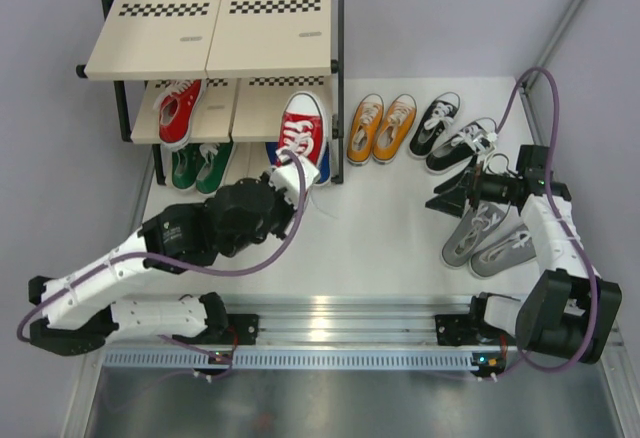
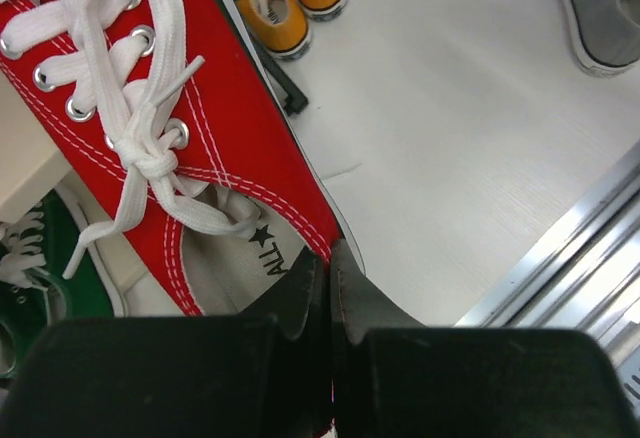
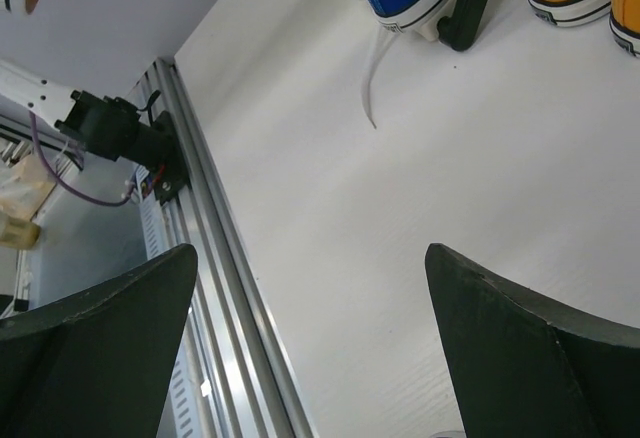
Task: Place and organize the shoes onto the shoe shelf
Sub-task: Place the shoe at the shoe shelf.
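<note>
Left hand (image 2: 330, 255), pinching the red shoe's (image 1: 302, 128) heel, should slide it squarely onto the shelf (image 1: 160, 43) beside its mate (image 1: 180, 108); right hand (image 3: 310, 258) wide, empty.

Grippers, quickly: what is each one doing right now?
Left gripper: closed on the heel of the red canvas lace-up sneaker.
Right gripper: open, holding nothing.

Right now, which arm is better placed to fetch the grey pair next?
Right. The right gripper, open, hangs beside the grey shoes; the left gripper is shut on a red shoe at the shelf, far from them.
</note>
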### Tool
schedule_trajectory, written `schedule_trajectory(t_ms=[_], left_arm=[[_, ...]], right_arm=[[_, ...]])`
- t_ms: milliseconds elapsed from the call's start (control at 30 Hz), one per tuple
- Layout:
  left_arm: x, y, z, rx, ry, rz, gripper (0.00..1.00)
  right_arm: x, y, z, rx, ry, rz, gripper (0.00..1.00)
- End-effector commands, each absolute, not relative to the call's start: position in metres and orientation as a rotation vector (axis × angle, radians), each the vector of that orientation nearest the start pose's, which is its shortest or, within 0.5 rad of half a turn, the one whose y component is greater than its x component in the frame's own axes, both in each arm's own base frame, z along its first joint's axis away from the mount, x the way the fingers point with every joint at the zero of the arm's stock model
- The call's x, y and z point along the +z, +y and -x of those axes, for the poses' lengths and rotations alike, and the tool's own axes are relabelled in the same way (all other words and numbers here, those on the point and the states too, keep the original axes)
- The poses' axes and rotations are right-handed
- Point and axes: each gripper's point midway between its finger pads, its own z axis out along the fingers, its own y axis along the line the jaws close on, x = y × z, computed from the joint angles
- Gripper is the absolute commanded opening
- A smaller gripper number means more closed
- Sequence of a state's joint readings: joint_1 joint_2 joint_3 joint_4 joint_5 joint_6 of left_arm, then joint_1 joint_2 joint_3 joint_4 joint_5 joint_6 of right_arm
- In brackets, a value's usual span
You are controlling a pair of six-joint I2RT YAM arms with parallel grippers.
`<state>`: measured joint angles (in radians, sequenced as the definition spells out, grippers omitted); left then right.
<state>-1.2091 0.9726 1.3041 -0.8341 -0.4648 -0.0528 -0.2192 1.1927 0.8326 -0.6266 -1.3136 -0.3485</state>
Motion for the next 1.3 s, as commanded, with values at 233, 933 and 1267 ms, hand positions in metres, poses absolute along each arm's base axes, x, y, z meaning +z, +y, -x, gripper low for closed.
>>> schedule_trajectory(t_ms=[233, 933, 1267], left_arm=[[0.345, -0.161, -0.266, -0.114, 1.88, -0.682, 0.0], [0.358, -0.073, -0.381, 0.085, 1.904, -0.513, 0.0], [0.355, -0.04, -0.402, 0.211, 1.929, -0.442, 0.0]], right_arm=[[0.218, 0.11, -0.249, 1.209, 1.814, 0.631, 0.97], [0.217, 0.11, -0.248, 1.23, 1.808, 0.632, 0.97], [0.217, 0.11, -0.246, 1.242, 1.805, 0.636, 0.97]])
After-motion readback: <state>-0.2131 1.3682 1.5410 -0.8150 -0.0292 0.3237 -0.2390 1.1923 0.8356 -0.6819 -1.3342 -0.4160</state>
